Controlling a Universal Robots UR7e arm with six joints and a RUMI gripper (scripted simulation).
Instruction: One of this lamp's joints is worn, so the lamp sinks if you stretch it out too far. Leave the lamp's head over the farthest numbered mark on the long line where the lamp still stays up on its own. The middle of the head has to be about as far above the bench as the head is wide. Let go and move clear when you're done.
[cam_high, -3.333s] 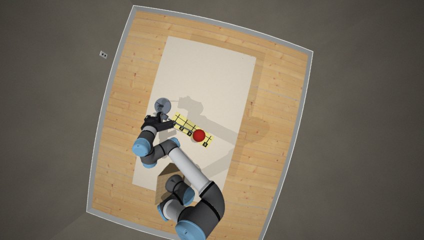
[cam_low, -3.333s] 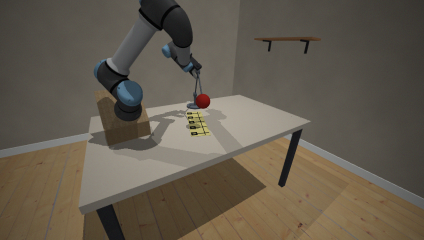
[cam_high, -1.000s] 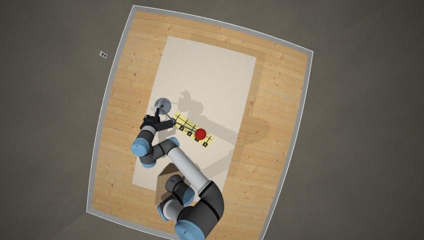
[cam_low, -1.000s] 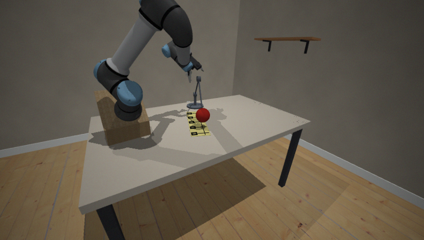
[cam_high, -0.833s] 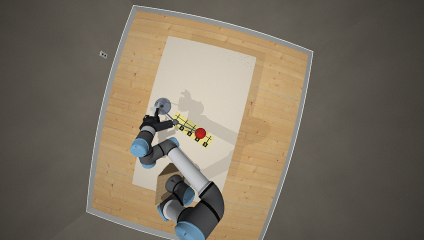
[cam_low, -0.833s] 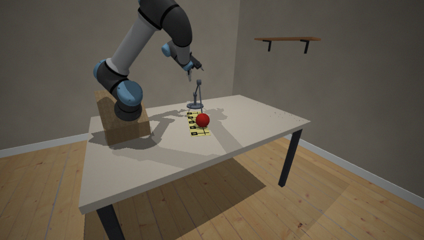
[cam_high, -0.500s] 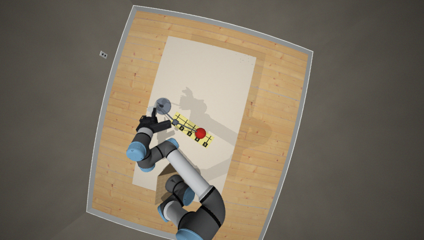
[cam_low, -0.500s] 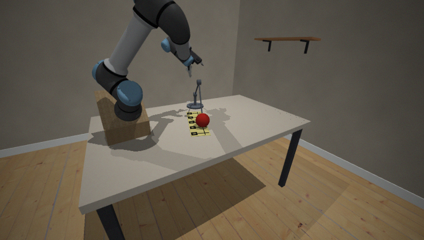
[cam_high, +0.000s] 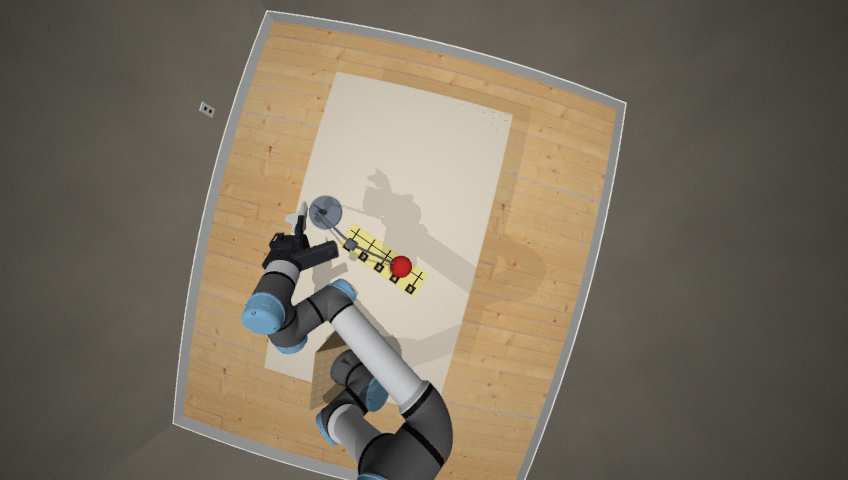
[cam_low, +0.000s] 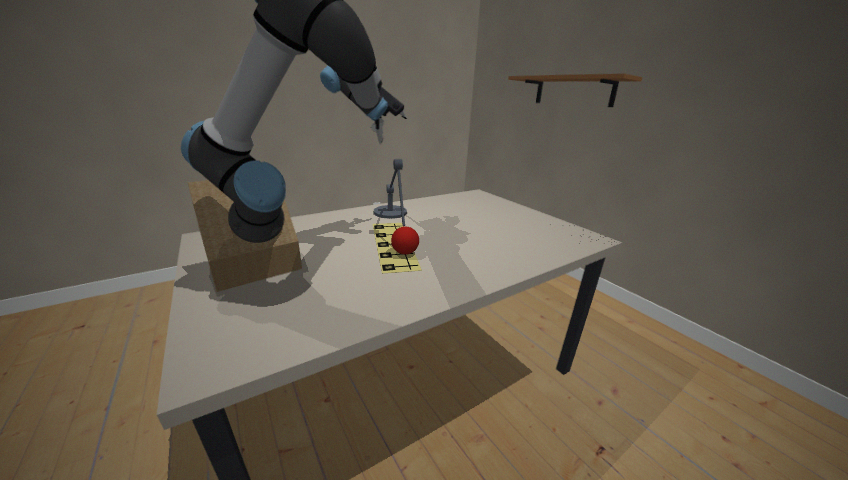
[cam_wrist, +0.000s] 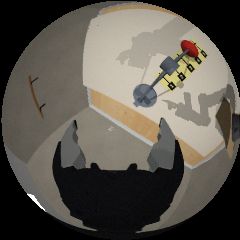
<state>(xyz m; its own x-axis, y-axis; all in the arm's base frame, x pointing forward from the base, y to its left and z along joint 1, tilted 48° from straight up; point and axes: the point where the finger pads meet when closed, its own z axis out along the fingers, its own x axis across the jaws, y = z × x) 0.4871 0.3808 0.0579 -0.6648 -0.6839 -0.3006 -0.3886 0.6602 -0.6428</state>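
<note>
- Above the surface (cam_high: 410, 142) (cam_low: 333, 309) (cam_wrist: 115, 55), the pincer (cam_high: 321, 228) (cam_low: 393, 129) (cam_wrist: 117, 119) gapes wide, gripping nothing, apart from the lamp.
- Low over the yellow strip (cam_high: 355, 231) (cam_low: 395, 267) (cam_wrist: 172, 82), near mark four, sits the lamp's red head (cam_high: 401, 266) (cam_low: 405, 240) (cam_wrist: 189, 48).

One round red lamp head (cam_high: 401, 266) (cam_low: 405, 240) (cam_wrist: 189, 48); one flat yellow numbered strip (cam_high: 387, 257) (cam_low: 399, 268) (cam_wrist: 165, 82), beneath it; five square black-framed number marks, on the strip.
</note>
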